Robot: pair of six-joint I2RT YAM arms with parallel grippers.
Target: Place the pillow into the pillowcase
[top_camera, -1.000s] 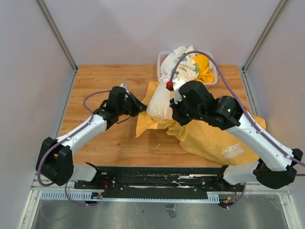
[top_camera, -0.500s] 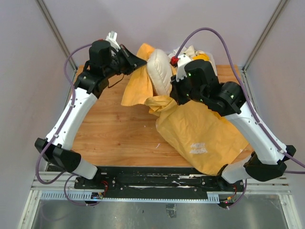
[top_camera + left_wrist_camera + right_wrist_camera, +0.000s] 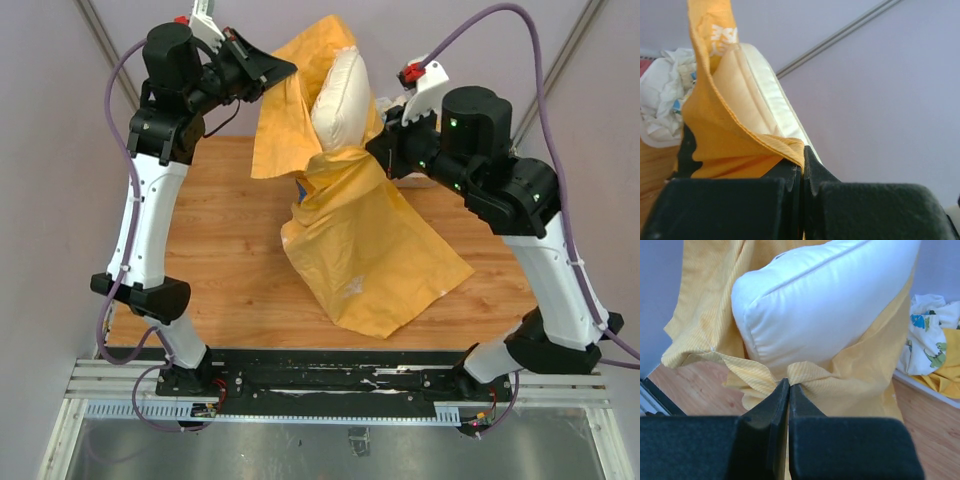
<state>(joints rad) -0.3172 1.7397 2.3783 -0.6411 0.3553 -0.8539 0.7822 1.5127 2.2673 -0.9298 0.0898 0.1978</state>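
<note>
The orange-yellow pillowcase (image 3: pixel 365 250) hangs in the air between both arms, its lower end resting on the table. The cream-white pillow (image 3: pixel 340 100) stands upright in its open mouth, top half exposed. My left gripper (image 3: pixel 285 68) is raised high at the back left and shut on the pillowcase hem (image 3: pixel 785 147). My right gripper (image 3: pixel 378 145) is shut on the opposite hem (image 3: pixel 807 375), just below the pillow (image 3: pixel 825 305). In the left wrist view the pillow's edge (image 3: pixel 767 95) shows inside the cloth (image 3: pixel 715 130).
A heap of white and yellow patterned cloths (image 3: pixel 932 340) lies at the back right, mostly hidden behind the right arm (image 3: pixel 500 180) in the top view; the same cloths (image 3: pixel 662 100) show in the left wrist view. Wooden table (image 3: pixel 220 260) below; walls close on both sides.
Both arms have lifted the pillowcase and pillow from the table high into the air. The case now hangs down and the pillow stands upright in its mouth.
</note>
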